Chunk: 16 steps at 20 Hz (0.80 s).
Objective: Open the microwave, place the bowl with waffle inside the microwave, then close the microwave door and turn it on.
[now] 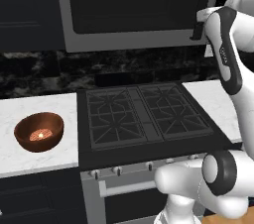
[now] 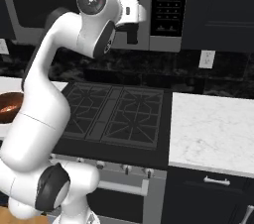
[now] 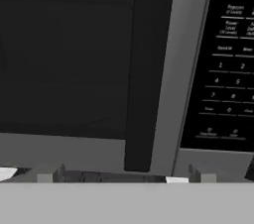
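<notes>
White marble tabletop point(image 2: 213, 129) flanks a black gas stove point(image 1: 141, 114); dark speckled backsplash point(image 1: 44, 72), wall outlet point(image 2: 206, 59), dark cabinets point(image 2: 221, 10).

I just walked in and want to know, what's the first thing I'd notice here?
The big white robot arm reaching up with its open tool at the closed microwave door, right by the black bar handle. Then the reddish-brown bowl on the white counter left of the black stove, with a small waffle inside.

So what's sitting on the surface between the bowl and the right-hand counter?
Just the stove: in the left base view its bare black grates span the whole stretch from the bowl to the right counter.
</notes>
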### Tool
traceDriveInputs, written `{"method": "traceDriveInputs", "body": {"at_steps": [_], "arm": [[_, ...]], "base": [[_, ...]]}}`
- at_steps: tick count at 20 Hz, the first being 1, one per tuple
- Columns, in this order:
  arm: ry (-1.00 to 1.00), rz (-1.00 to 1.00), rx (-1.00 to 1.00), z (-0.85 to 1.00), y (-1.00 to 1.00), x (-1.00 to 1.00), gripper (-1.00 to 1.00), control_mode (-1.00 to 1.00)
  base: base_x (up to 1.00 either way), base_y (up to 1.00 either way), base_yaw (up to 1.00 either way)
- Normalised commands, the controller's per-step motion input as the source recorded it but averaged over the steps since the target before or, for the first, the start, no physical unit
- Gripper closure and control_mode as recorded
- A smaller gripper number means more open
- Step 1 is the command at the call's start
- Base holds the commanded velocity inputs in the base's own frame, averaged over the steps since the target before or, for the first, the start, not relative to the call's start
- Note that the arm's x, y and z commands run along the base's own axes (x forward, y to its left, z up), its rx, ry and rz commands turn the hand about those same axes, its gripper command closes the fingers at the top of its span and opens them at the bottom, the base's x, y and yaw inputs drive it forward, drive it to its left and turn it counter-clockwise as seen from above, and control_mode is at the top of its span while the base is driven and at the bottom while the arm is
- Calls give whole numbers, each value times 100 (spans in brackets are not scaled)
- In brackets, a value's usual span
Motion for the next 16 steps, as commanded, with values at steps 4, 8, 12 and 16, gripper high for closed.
{"method": "traceDriveInputs", "body": {"at_steps": [4,8,12,16], "arm": [[0,0,0,11,-1,42,-100,-100],[0,0,0,1,0,40,-100,-100],[-2,0,0,0,-1,38,-100,-100],[-3,0,0,0,-13,42,-100,-100]], "base": [[0,0,0],[0,0,0],[0,0,0],[0,0,0]]}}
